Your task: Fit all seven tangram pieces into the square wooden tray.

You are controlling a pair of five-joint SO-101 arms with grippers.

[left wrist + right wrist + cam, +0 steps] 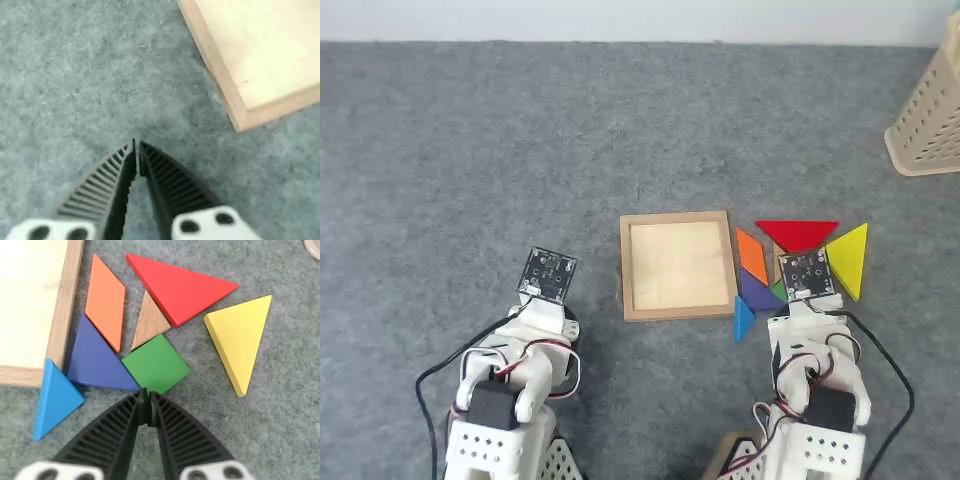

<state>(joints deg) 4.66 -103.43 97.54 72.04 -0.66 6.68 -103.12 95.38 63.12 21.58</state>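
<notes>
step: first pick, wooden tray [677, 216] bare | pieces: all seven clustered just beside the tray, none inside | right gripper [148, 400]: clenched, empty, tips at the green square [156, 364] | left gripper [137, 150]: clenched, empty, near the tray's opposite corner | advice: open wide, straddle the square's flat sides, not its corner, without nudging the purple triangle [95, 360].

The grey carpeted table [470, 150] carries a square wooden tray [677, 216] near its middle. At the tray's 3 o'clock lie an orange parallelogram [751, 255], red triangle [797, 233], yellow triangle [850, 258], dark blue triangle [756, 291], green square [155, 364] and small wooden triangle [149, 322]. A light blue triangle [743, 318] lies at 4 o'clock. A beige slotted basket [930, 110] stands at 2 o'clock.
</notes>
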